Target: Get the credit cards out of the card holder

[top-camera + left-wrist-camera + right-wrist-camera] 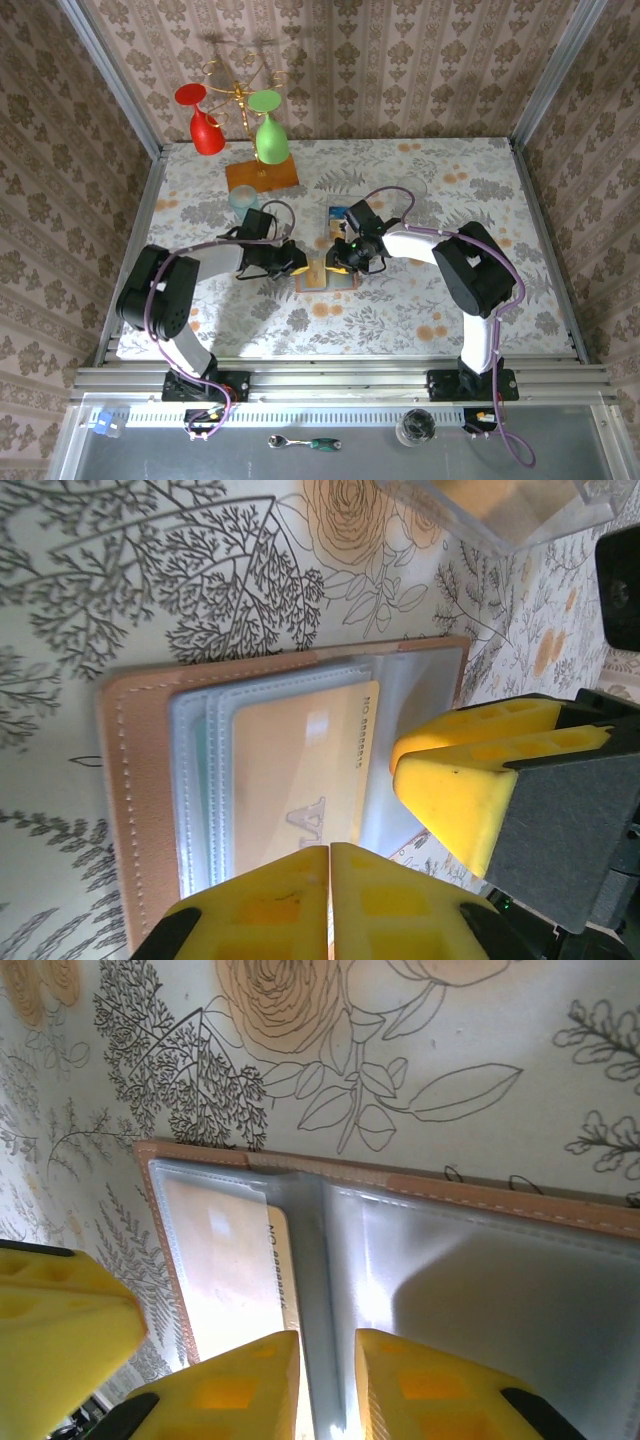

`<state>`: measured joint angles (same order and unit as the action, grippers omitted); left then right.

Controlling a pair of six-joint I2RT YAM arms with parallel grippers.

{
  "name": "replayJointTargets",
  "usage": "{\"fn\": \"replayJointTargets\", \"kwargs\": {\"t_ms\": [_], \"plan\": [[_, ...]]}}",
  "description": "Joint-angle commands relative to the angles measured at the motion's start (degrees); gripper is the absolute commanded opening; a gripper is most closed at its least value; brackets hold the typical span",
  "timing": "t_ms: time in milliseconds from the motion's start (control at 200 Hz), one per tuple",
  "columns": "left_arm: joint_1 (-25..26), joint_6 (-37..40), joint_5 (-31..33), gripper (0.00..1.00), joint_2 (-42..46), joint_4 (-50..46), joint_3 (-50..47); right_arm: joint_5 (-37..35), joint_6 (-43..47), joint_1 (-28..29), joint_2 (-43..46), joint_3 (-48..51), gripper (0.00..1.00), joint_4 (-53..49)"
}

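Card-pull step: holder (140,810) open on the desk (420,200). Left claw (330,880), closed tight, meets the edge of the tan card (290,780), perhaps pinching it; right claw (328,1380), barely parted, straddles the holder's middle. Next: slide it out.

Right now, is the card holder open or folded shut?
Open. The card holder lies spread flat on the table, both clear-pocket halves and the centre fold facing up, with an orange-tan card in one pocket.

top: high at near edge, down on table (480,190)
L wrist: close over wallet (130,780)
R wrist: close, same wallet (500,1203)
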<state>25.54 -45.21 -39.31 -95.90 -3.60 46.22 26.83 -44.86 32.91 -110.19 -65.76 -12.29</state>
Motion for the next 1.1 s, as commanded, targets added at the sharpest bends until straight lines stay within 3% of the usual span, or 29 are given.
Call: {"fn": "replayJointTargets", "kwargs": {"t_ms": [0, 390, 1095], "plan": [[0.21, -1.16, -0.69, 0.08, -1.52, 2.02, -1.29, 2.83, -0.93, 0.40, 0.89, -1.20, 0.23, 1.71], [0.21, 0.02, 1.87, 0.05, -2.37, 1.02, -2.18, 7.33, -1.69, 0.89, -1.66, -1.82, 0.27, 3.97], [-0.75, 1.35, 2.00, 0.03, -0.85, -1.37, -1.92, 7.69, -0.95, 1.02, -4.11, -2.67, 0.24, 2.46]]}}
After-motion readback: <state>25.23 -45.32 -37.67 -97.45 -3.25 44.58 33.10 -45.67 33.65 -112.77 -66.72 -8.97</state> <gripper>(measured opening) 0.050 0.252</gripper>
